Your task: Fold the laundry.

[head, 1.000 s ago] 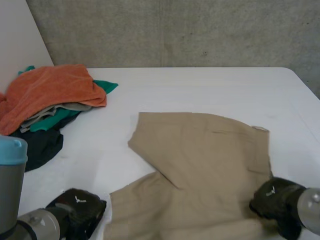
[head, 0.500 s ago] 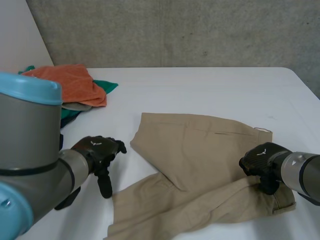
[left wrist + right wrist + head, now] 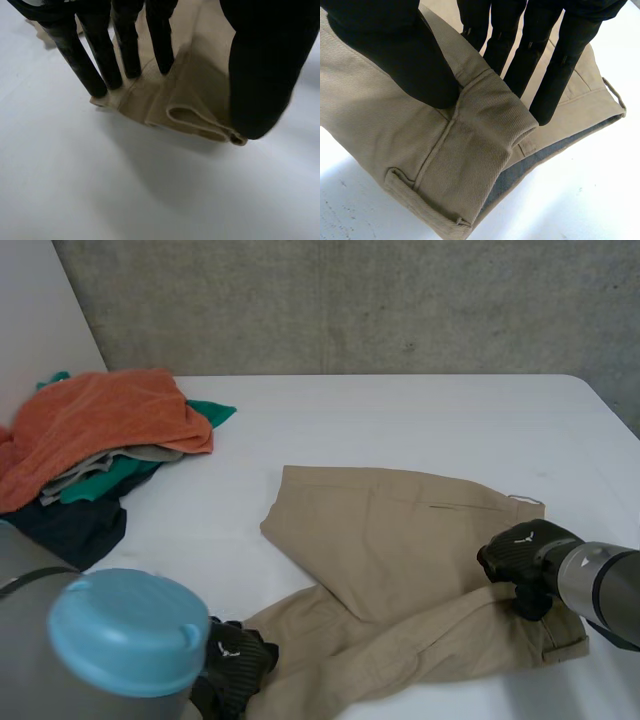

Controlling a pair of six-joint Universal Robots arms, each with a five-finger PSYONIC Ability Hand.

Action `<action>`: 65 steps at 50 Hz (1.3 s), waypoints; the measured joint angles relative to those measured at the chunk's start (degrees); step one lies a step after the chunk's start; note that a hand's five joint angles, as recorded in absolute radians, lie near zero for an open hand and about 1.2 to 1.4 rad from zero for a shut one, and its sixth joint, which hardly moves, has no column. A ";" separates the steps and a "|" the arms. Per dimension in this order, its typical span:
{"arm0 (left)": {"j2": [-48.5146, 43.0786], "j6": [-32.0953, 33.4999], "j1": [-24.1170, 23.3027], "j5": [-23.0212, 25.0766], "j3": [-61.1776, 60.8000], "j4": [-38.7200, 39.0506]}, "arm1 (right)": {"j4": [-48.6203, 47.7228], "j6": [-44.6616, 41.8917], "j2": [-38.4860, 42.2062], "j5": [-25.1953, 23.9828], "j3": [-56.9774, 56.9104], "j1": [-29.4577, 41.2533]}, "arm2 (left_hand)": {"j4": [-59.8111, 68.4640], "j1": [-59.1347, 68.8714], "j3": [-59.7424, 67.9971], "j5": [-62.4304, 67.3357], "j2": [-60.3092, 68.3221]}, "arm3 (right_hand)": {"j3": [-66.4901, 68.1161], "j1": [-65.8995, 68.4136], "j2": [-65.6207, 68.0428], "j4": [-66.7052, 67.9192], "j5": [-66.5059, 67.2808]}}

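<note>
White desk (image 3: pixel 400 410) carries khaki shorts (image 3: pixel 400 540); my left hand (image 3: pixel 235 665) has come down to pinch the near leg hem; right hand (image 3: pixel 520 555) pinches the waistband at right; both ends look ready to lift, I judge.

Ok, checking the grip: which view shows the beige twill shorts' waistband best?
Right wrist view: the waistband of the beige twill shorts is close up, a fold pinched in the right hand. The head view shows it partly behind that hand; the left wrist view shows a leg hem instead, between the left hand's open fingers.
</note>
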 measured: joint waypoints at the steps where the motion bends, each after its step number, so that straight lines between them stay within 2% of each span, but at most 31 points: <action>1: -0.63 0.24 -0.09 -0.22 0.29 0.11 | 0.05 0.04 -0.04 -0.01 0.06 -0.01 | 11.72 12.61 12.54 11.55 12.65 | 0.00 0.00 0.00 0.00 0.00; 4: -2.68 0.79 -0.16 -0.87 1.53 0.56 | 0.47 -0.01 -0.28 -0.11 0.49 -0.07 | 33.30 29.93 33.20 32.83 34.09 | 0.00 0.00 0.00 0.00 0.00; 6: -4.04 0.97 -0.04 -1.23 2.55 0.88 | 1.14 -0.28 -0.55 -0.29 0.91 -0.11 | 37.46 31.34 37.14 36.67 37.68 | 0.00 0.00 0.00 0.00 0.00; 10: -5.39 1.34 0.39 -1.02 4.04 0.75 | 3.80 -2.00 -1.36 -1.13 1.96 -0.32 | 38.21 31.53 37.89 36.96 38.46 | 0.00 0.00 0.00 0.00 0.00; 15: -4.99 4.35 1.09 1.55 4.92 -1.76 | 8.70 -7.33 -2.28 -2.73 3.44 -0.79 | 38.21 31.56 37.89 36.96 38.46 | 0.00 0.00 0.00 0.00 0.00; 20: -4.34 12.62 4.61 4.54 6.68 -6.12 | 13.12 -17.59 -2.00 -4.00 3.76 -0.95 | 38.24 31.56 38.00 36.96 38.47 | 0.00 0.00 0.00 0.00 0.00; 23: -4.77 16.04 7.36 4.94 9.65 -6.03 | 11.66 -19.66 -0.96 -3.95 1.81 -0.25 | 38.26 31.56 38.07 36.96 38.59 | 0.01 0.00 0.00 0.00 0.00; 26: -6.17 18.34 10.97 4.98 16.72 -2.83 | 6.58 -18.04 0.81 -3.09 -3.87 1.38 | 38.26 31.56 38.08 36.96 38.60 | 0.03 0.00 0.00 0.00 0.00; 29: -7.26 17.98 13.94 5.00 26.29 2.93 | -0.89 -13.36 2.08 -1.56 -12.62 3.01 | 38.27 31.57 38.08 36.96 38.60 | 0.09 0.00 0.00 0.00 0.00; 34: -5.97 12.91 17.67 5.44 41.54 17.32 | -18.61 -3.06 1.59 0.34 -27.21 4.54 | 38.27 31.64 38.08 36.96 38.60 | 0.10 0.00 0.00 0.00 0.00; 40: -2.13 7.47 19.42 6.33 46.73 30.24 | -40.92 6.19 -1.86 0.75 -31.96 4.98 | 38.28 31.88 38.08 36.96 38.60 | 0.12 0.00 0.00 0.01 0.00; 42: -1.14 6.64 19.70 6.50 46.16 32.06 | -45.72 7.78 -2.35 0.71 -31.88 5.04 | 38.28 31.88 38.08 36.96 38.61 | 0.14 0.00 0.00 0.01 0.00; 46: -0.05 6.22 20.45 6.25 42.93 32.67 | -49.36 8.93 -1.81 0.23 -30.81 5.30 | 38.28 31.88 38.14 36.96 38.65 | 0.15 0.00 0.00 0.01 0.00; 57: 0.32 6.66 22.32 5.87 26.01 31.87 | -46.07 8.41 3.86 -3.14 -22.07 6.50 | 38.48 31.88 38.30 36.96 38.77 | 0.27 0.00 0.00 0.03 0.00; 65: -3.81 8.33 21.79 7.66 9.40 31.91 | -45.20 6.69 12.47 -6.36 -8.90 7.06 | 38.49 31.88 38.31 36.96 38.78 | 0.28 0.00 0.00 0.08 0.00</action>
